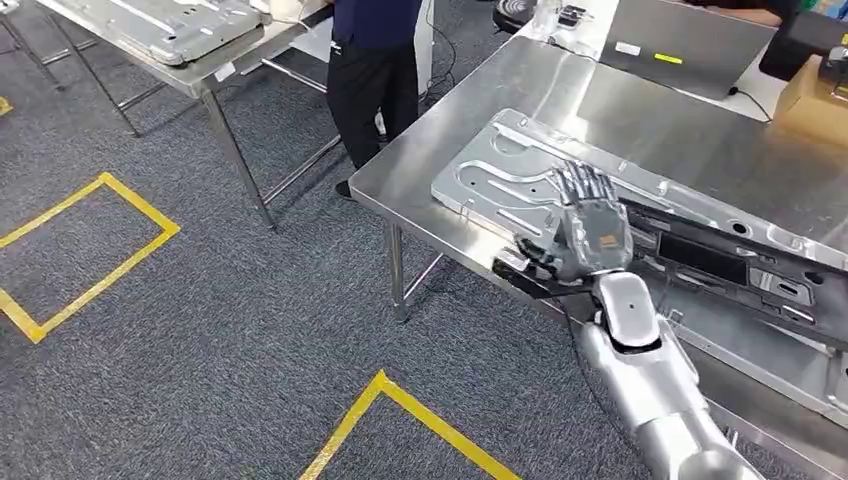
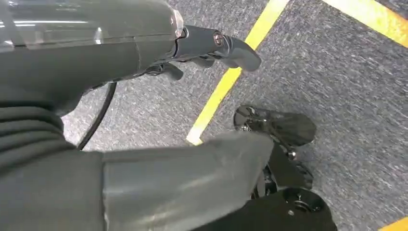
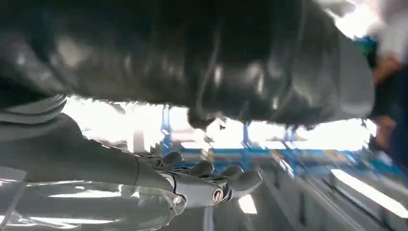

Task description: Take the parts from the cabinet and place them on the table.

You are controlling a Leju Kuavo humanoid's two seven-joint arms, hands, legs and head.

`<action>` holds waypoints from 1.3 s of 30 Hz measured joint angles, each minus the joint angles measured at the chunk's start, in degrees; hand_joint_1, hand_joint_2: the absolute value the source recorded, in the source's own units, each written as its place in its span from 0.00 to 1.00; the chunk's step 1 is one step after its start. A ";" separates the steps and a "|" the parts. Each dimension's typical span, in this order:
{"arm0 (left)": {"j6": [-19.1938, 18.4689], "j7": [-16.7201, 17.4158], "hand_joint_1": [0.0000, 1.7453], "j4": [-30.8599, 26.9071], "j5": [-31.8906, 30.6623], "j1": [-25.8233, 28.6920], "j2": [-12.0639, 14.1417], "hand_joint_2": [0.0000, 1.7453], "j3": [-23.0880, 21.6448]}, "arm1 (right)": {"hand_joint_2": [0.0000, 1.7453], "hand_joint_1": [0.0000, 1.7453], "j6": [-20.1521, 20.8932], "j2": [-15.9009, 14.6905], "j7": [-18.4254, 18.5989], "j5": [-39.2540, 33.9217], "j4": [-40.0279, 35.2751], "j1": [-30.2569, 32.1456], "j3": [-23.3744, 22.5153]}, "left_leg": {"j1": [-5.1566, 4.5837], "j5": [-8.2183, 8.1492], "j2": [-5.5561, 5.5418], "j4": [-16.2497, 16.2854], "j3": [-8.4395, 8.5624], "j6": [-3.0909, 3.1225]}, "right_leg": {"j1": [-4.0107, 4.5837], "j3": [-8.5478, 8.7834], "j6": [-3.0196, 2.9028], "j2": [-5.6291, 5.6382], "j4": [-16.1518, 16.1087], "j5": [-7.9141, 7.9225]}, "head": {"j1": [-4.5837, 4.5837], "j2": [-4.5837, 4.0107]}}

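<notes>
No legible text or labels.

A long black part (image 1: 700,262) lies aslant across a flat silver stamped panel (image 1: 500,175) on the steel desk (image 1: 560,100), its near end short of the desk's front edge.

A person (image 1: 373,70) in dark trousers and a dark top stands on the grey carpet (image 1: 200,330) between two steel surfaces; yellow tape lines (image 1: 90,240) mark rectangles on the carpet. On the far end of the nearer surface (image 1: 440,160) lies a grey laptop (image 1: 680,45) with a black cable; beside it, at the right edge, sits a cardboard box (image 1: 815,100).
</notes>
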 joint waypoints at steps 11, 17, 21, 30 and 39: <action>0.15 -0.24 0.00 0.00 -1.09 0.02 -0.37 0.00 0.44 | 0.00 0.00 2.76 2.34 -4.65 -3.12 -14.74 1.56 8.26 | -0.01 -0.02 0.02 0.00 0.00 -0.02 | -0.02 -0.01 0.00 -0.02 -0.01 0.00 | 0.00 0.00; 0.17 -0.33 0.00 0.00 -1.86 0.07 -0.39 0.00 0.44 | 0.00 0.00 2.82 2.38 -6.29 -3.67 -16.82 1.08 11.78 | -0.01 -0.02 0.02 0.00 0.01 -0.02 | -0.01 0.00 0.00 -0.02 -0.01 0.00 | 0.00 0.00; 0.15 -0.35 0.00 0.00 -1.92 0.11 -0.39 0.00 0.44 | 0.00 0.00 2.91 2.38 -6.71 -3.78 -17.00 0.93 12.57 | -0.04 -0.02 0.01 0.04 -0.01 -0.02 | -0.08 0.02 0.01 -0.02 -0.03 0.02 | 0.00 0.00; 0.15 -1.24 0.00 0.00 -2.45 0.09 -0.31 0.00 0.42 | 0.00 0.00 3.72 2.71 -6.40 -3.74 -18.29 0.34 14.55 | -0.27 -0.11 -0.03 0.26 -0.10 0.13 | -0.42 0.02 0.16 -0.03 -0.07 0.10 | 0.00 0.00; 0.15 -0.81 0.00 0.00 -2.62 0.28 0.17 0.00 0.44 | 0.00 0.00 3.63 2.86 -5.02 -2.69 -18.18 1.51 15.60 | 0.41 0.87 0.26 -1.02 0.20 1.39 | -0.69 -4.91 1.32 -1.52 11.41 -7.16 | 0.04 0.00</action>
